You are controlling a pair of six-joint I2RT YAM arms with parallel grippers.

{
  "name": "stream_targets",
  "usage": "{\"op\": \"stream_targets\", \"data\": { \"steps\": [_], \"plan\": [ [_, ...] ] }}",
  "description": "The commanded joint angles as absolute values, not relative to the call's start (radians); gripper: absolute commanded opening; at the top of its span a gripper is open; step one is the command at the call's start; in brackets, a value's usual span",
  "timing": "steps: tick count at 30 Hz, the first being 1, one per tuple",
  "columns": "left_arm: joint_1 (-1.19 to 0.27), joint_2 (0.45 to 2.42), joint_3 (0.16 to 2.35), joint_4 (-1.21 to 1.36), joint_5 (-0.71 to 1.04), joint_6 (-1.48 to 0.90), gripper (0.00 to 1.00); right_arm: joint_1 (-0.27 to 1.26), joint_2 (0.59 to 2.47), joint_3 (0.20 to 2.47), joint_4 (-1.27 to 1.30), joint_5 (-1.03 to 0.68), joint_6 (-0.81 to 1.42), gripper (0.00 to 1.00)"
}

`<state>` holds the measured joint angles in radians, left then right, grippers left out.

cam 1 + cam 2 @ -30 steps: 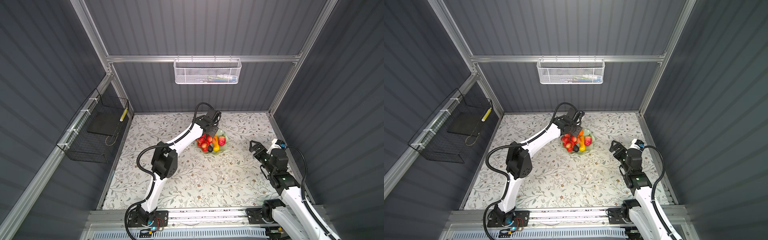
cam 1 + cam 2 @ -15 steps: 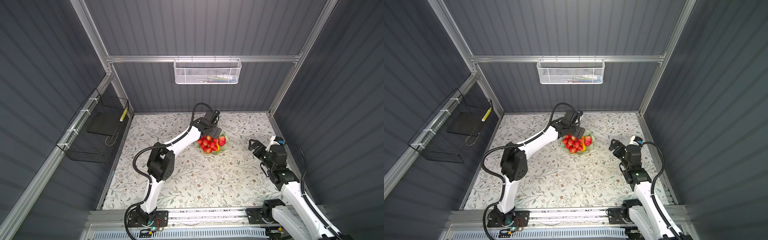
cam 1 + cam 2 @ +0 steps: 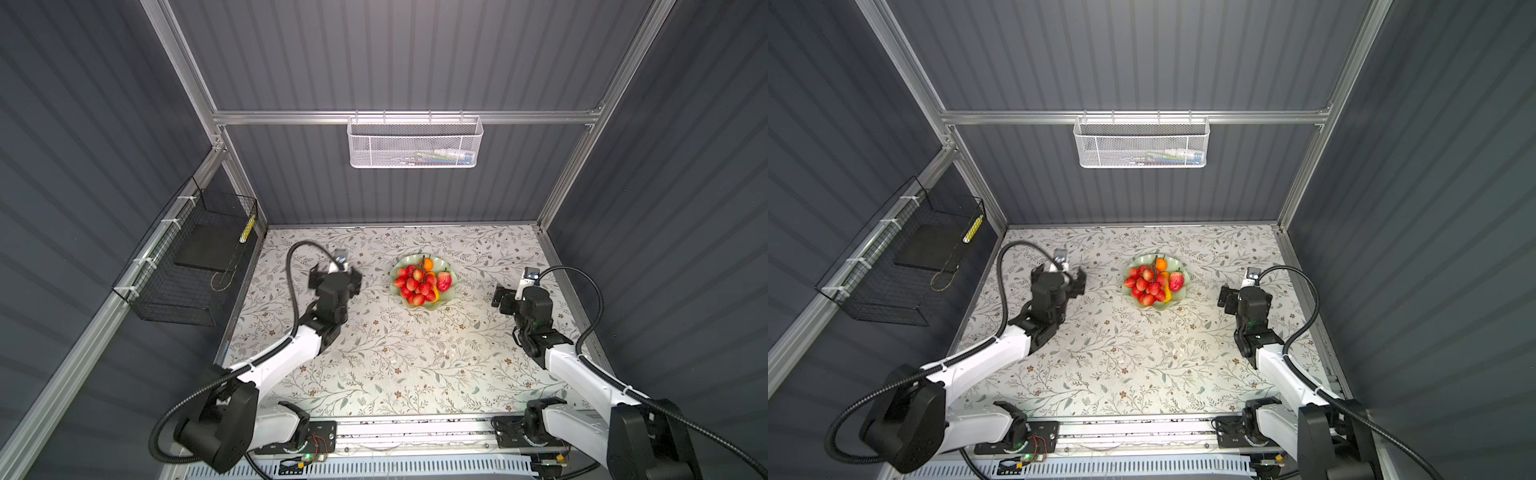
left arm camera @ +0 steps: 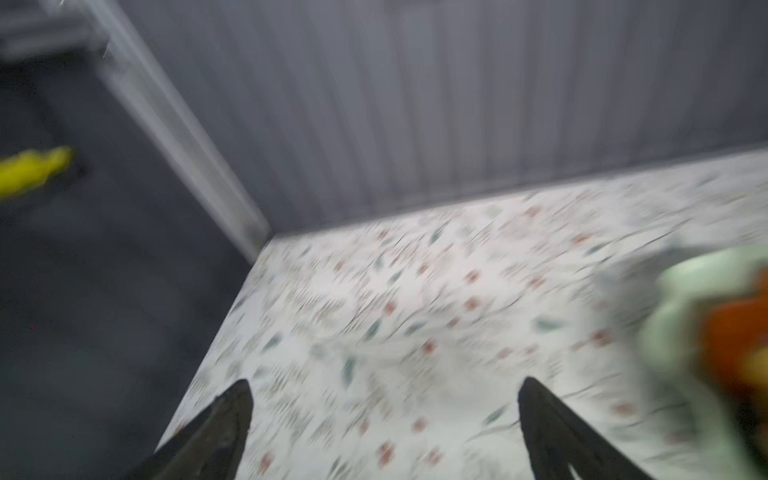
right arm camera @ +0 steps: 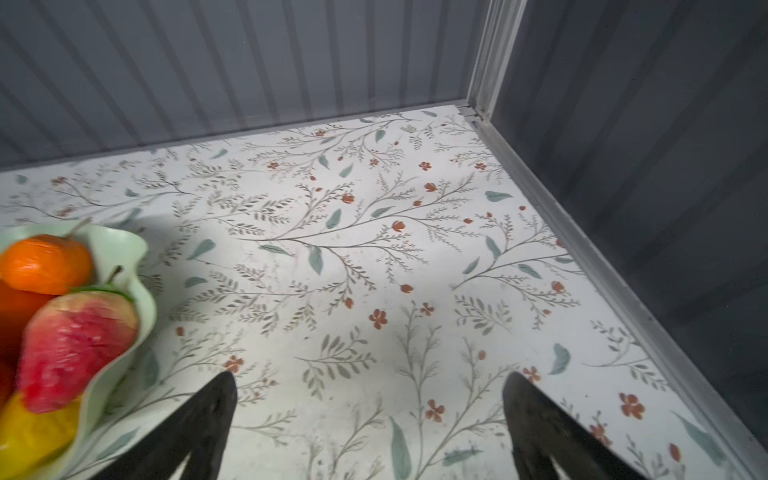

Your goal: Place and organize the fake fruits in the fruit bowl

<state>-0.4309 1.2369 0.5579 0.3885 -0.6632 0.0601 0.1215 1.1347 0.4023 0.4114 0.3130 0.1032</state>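
Left hand (image 4: 384, 388) hung wide open and empty beside the fruit bowl (image 3: 441, 305); right hand (image 5: 370, 386) gaped empty too, fake fruits (image 3: 419, 283) heaped inside the bowl.

Two white-shelled arms (image 3: 286, 353) with black joints, black corrugated cables (image 3: 289, 270), dark pointed tool fingers (image 5: 199, 432)

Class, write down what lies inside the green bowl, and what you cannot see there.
Inside the bowl: a bunch of red balls, a small orange, a red strawberry-like fruit, and part of a yellow fruit. Anything beneath the bunch is covered.
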Motion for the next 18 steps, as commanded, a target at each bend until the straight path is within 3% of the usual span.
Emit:
{"op": "stream_targets", "data": {
  "steps": [1,4,6,8,9,13,18],
  "plan": [
    [-0.332,1.184,0.422,0.514,-0.628,-0.086,1.00,0.082,1.262,0.344,0.759,0.369,0.006,0.99],
    [-0.272,1.299,0.418,0.566,-0.595,-0.057,1.00,0.040,1.421,0.335,0.950,0.293,0.022,0.99],
    [-0.244,1.420,0.418,0.667,-0.544,-0.036,1.00,-0.006,1.399,0.389,0.791,0.212,0.064,0.99],
    [-0.226,1.526,0.419,0.813,-0.515,-0.019,1.00,-0.048,1.429,0.354,0.903,0.107,0.075,0.99],
    [-0.224,1.539,0.465,0.723,-0.485,-0.012,1.00,-0.058,1.447,0.323,0.964,0.058,0.069,0.99],
    [-0.209,1.611,0.542,0.680,-0.480,0.035,1.00,-0.054,1.444,0.314,0.972,0.063,0.066,0.99],
    [-0.170,1.684,0.397,1.040,-0.484,0.015,1.00,-0.054,1.455,0.317,0.980,0.084,0.072,0.99]
  ]
}}
